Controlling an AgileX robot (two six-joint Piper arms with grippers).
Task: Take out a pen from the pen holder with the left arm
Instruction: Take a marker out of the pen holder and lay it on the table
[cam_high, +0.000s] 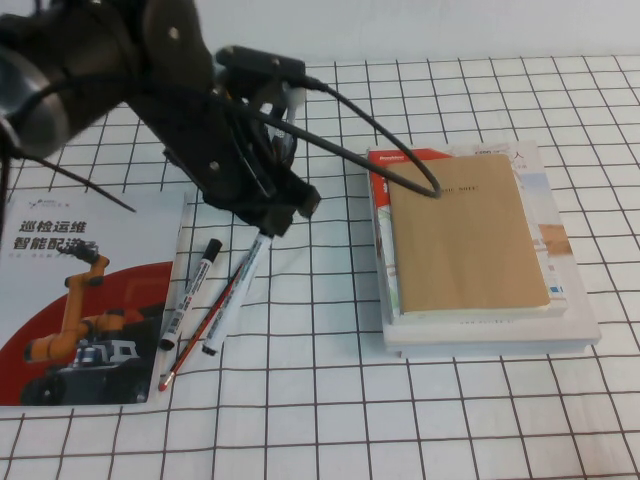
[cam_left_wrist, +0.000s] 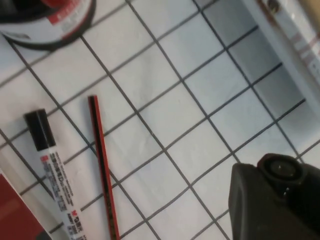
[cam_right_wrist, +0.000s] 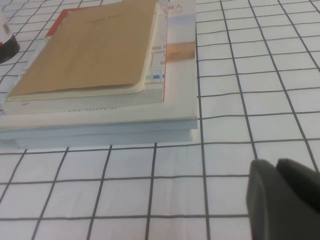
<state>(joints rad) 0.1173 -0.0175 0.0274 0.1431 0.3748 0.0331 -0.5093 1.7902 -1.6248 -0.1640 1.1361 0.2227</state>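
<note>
A marker (cam_high: 190, 295) and a red pencil (cam_high: 183, 358) were laid on the tabletop (cam_high: 330, 400), left of the left end effector (cam_high: 270, 225). That end effector was closed on the upper end of the pen (cam_high: 238, 295), which was slanted down from it. The pen holder (cam_left_wrist: 45, 20) was seen near it, and stacked books (cam_high: 465, 235) to its right. The right end effector (cam_right_wrist: 285, 200) was held low near the books, and its state could not be told.

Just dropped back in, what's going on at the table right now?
The left claw is over the checked table, between the booklet and the stack of books. It appears to grip a white marker by its upper end, and the marker slants down toward the table. Another marker and a red pencil lie beside it. The pen holder shows only from the wrist cameras. The right claw sits low near the books, away from the work.
</note>
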